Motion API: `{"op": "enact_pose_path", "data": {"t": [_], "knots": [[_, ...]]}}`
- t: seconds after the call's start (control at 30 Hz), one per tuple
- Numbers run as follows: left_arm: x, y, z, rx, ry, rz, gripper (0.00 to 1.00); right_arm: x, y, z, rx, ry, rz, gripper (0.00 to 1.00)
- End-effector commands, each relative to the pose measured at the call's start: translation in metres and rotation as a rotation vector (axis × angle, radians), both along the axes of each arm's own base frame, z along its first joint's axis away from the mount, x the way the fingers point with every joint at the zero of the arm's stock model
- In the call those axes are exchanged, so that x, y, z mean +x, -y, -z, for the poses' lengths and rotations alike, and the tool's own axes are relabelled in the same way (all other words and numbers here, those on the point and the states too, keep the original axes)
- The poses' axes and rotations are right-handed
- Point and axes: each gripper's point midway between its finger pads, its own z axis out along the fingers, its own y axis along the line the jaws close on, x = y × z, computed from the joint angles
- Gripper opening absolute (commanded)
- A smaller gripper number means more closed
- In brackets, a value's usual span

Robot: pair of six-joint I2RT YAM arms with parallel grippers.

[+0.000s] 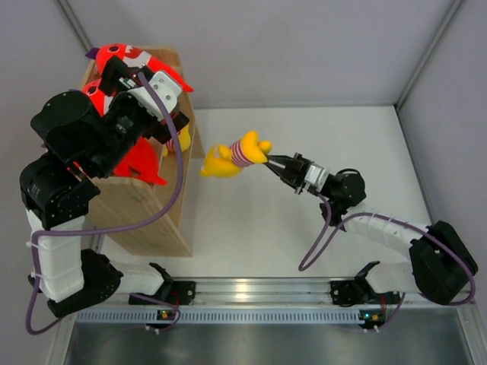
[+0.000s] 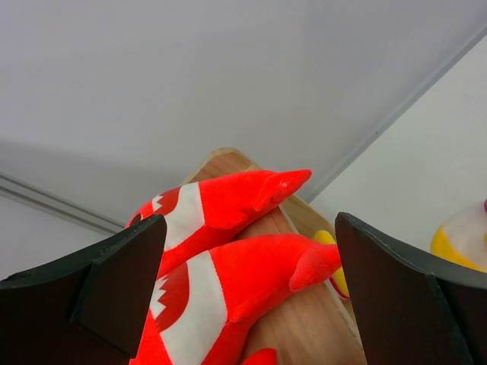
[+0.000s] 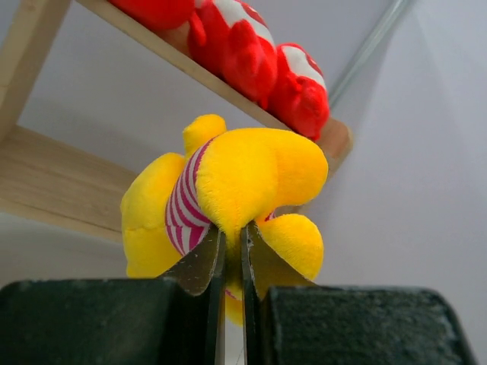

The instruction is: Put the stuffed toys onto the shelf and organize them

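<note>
Left gripper (image 2: 247, 232) jaws wide apart; right gripper (image 3: 232, 245) jaws pinching yellow toy (image 3: 255, 171).

Left arm (image 1: 57, 194) and right arm (image 1: 437, 266) black-jointed with white sleeved links, purple cables (image 1: 180, 156); jaws black, flat, tapered

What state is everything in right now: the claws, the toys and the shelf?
Right gripper: shut on the yellow toy.
Yellow toy: clamped by one limb, beside the shelf, not on it.
Left gripper: open, over the sharks, holding nothing.
Red sharks: lying on the shelf's top.
Shelf: standing upright.
</note>
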Motion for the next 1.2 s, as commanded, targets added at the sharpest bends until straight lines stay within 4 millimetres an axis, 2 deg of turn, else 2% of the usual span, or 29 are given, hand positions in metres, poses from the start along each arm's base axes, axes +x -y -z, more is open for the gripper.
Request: {"op": "enact_pose_path", "data": {"t": [0.0,0.07,0.1,0.13,0.2,0.23,0.43,0.5,0.53,0.6,0.67,0.7,0.8,0.9,0.93,1.0,1.03,1.17], "knots": [[-0.003,0.006,-0.001,-0.023,-0.009,0.04,0.98,-0.065,0.011,-0.063,0.226,0.382,-0.065,0.0],[-0.005,0.011,0.001,-0.02,-0.019,0.069,0.98,-0.074,-0.002,-0.068,0.241,0.402,-0.096,0.0],[-0.005,0.014,0.005,-0.011,-0.03,0.082,0.98,-0.07,-0.011,-0.063,0.232,0.388,-0.104,0.0],[-0.007,0.018,0.007,-0.011,-0.039,0.105,0.99,-0.071,-0.015,-0.07,0.246,0.404,-0.109,0.0],[-0.008,0.021,0.011,-0.006,-0.052,0.122,0.99,-0.071,-0.028,-0.068,0.246,0.397,-0.129,0.0],[-0.008,0.022,0.013,-0.007,-0.056,0.128,0.98,-0.073,-0.03,-0.078,0.265,0.416,-0.13,0.0],[-0.012,0.019,0.014,-0.005,-0.057,0.13,0.98,-0.071,-0.051,-0.091,0.303,0.434,-0.144,0.0],[-0.015,0.017,0.012,-0.01,-0.05,0.133,0.98,-0.066,-0.063,-0.084,0.293,0.417,-0.157,0.0],[-0.016,0.017,0.011,-0.012,-0.047,0.133,0.98,-0.067,-0.068,-0.089,0.302,0.416,-0.174,0.0],[-0.016,0.015,0.011,-0.013,-0.046,0.127,0.98,-0.067,-0.087,-0.075,0.28,0.388,-0.211,0.0],[-0.017,0.014,0.01,-0.014,-0.043,0.127,0.99,-0.074,-0.101,-0.072,0.28,0.38,-0.247,0.0],[-0.017,0.014,0.01,-0.014,-0.043,0.128,0.98,-0.071,-0.112,-0.06,0.26,0.361,-0.262,0.0],[-0.019,0.013,0.01,-0.015,-0.04,0.13,0.99,-0.076,-0.128,-0.044,0.233,0.321,-0.313,0.0],[-0.021,0.011,0.008,-0.018,-0.035,0.13,0.98,-0.078,-0.128,-0.03,0.198,0.306,-0.326,0.0],[-0.021,0.011,0.008,-0.018,-0.035,0.129,0.98,-0.08,-0.128,-0.018,0.17,0.289,-0.339,0.0],[-0.022,0.011,0.008,-0.017,-0.033,0.132,0.98,-0.089,-0.126,-0.011,0.141,0.296,-0.375,0.01],[-0.022,0.01,0.007,-0.019,-0.03,0.127,0.98,-0.09,-0.126,-0.001,0.121,0.269,-0.385,0.08],[-0.022,0.011,0.006,-0.02,-0.031,0.133,0.99,-0.093,-0.127,0.017,0.086,0.235,-0.399,0.21]]}}
